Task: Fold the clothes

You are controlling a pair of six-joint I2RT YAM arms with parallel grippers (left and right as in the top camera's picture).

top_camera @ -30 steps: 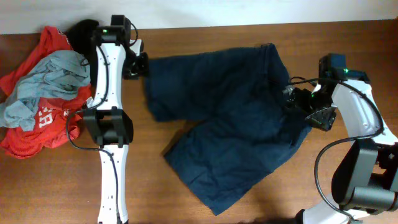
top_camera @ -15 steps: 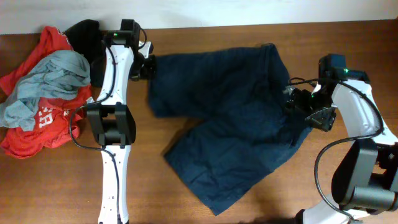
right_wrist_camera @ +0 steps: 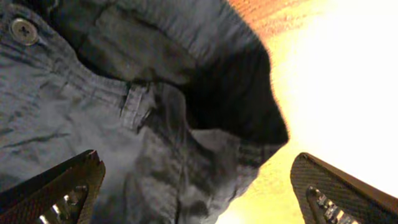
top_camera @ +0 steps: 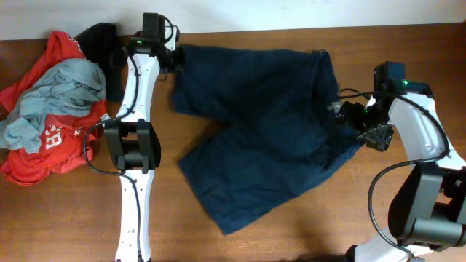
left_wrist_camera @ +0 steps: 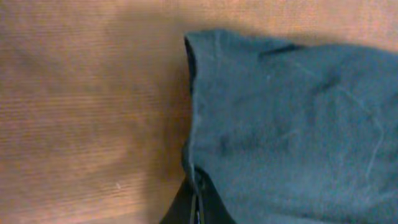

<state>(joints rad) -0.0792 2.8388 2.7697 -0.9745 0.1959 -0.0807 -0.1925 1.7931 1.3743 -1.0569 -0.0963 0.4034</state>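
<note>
The dark navy shorts (top_camera: 266, 124) lie spread across the table's middle, one leg toward the far left, the other toward the near centre, waistband at the right. My left gripper (top_camera: 177, 60) is shut on the far-left leg hem, seen as navy cloth (left_wrist_camera: 286, 118) pinched between the fingers (left_wrist_camera: 196, 202) in the left wrist view. My right gripper (top_camera: 348, 116) is open over the waistband edge; the right wrist view shows the belt loop and button (right_wrist_camera: 143, 99) between the wide-apart fingers (right_wrist_camera: 205, 190).
A pile of red (top_camera: 51, 142), light grey (top_camera: 62, 91) and black (top_camera: 102, 40) garments lies at the far left. Bare wooden table (top_camera: 73, 218) lies in front of the shorts. The table's back edge meets a white wall.
My left gripper has pulled the leg hem up toward the far edge and slightly right, stretching the shorts flatter; the near leg shifted left. My right arm has barely moved.
</note>
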